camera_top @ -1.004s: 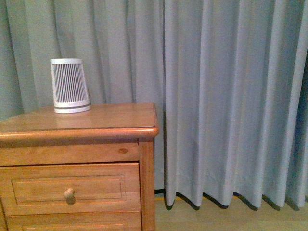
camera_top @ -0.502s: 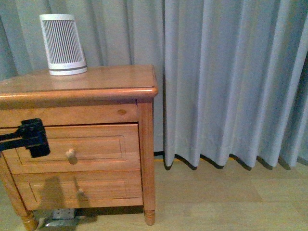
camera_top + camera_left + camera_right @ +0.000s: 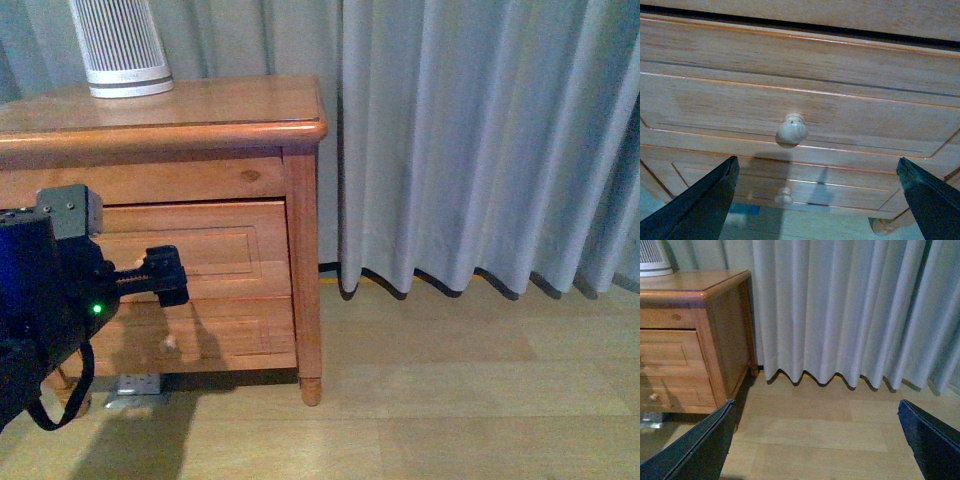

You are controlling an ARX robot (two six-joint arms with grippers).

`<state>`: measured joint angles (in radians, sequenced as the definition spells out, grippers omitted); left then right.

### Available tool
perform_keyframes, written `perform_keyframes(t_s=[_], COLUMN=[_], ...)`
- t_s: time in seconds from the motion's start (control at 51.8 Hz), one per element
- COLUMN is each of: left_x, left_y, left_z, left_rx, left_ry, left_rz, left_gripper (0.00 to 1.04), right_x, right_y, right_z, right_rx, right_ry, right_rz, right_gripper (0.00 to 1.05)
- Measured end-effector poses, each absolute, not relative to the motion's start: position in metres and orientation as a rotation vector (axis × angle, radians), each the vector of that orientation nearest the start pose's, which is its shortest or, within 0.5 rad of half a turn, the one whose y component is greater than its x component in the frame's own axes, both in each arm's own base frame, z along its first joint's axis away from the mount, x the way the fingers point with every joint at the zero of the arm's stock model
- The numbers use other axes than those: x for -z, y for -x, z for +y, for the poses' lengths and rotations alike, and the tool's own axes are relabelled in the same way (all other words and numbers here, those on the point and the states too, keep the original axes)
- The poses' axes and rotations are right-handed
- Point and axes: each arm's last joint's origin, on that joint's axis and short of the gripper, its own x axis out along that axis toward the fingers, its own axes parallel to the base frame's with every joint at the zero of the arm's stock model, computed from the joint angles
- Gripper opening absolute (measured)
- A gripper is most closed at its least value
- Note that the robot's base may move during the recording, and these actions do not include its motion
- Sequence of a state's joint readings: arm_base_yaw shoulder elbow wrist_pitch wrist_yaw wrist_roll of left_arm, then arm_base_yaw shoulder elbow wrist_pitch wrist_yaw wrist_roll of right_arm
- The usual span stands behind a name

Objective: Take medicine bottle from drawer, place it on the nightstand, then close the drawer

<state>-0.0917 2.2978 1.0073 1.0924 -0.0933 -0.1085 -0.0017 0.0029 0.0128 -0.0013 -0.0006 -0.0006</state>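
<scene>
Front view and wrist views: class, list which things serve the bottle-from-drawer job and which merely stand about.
Job: nightstand; upper drawer, shut; its knob; left gripper, open before it. The medicine bottle is not in view.
Standing about: white ribbed device; curtain; lower drawer.

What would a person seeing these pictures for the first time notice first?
The honey-brown nightstand stands at the left of the front view, with a white ribbed device on its top and pale grey curtains behind and beside it. In front of its closed upper drawer hangs the left gripper; in the left wrist view its open fingers frame the round knob without touching it.
</scene>
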Motion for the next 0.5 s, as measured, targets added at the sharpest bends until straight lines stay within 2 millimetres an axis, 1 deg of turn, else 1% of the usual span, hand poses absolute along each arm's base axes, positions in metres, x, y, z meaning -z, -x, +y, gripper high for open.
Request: perform_keyframes(t_s=[0.193, 0.502], left_x=[-0.053, -0.037], left_y=[-0.436, -0.456], left_z=[-0.037, -0.031], left_rx=[-0.003, 0.007], left_ry=[0.043, -0.074], left_rz=[0.179, 0.174], left_gripper=[0.98, 0.98], right_x=[-0.168, -0.168], right_y=[-0.097, -0.097], right_z=[0.000, 0.000], right_rx=[0.001, 0.001], right_ry=[0.001, 0.001], right_rz=[-0.009, -0.009], right_gripper=[0.98, 0.98])
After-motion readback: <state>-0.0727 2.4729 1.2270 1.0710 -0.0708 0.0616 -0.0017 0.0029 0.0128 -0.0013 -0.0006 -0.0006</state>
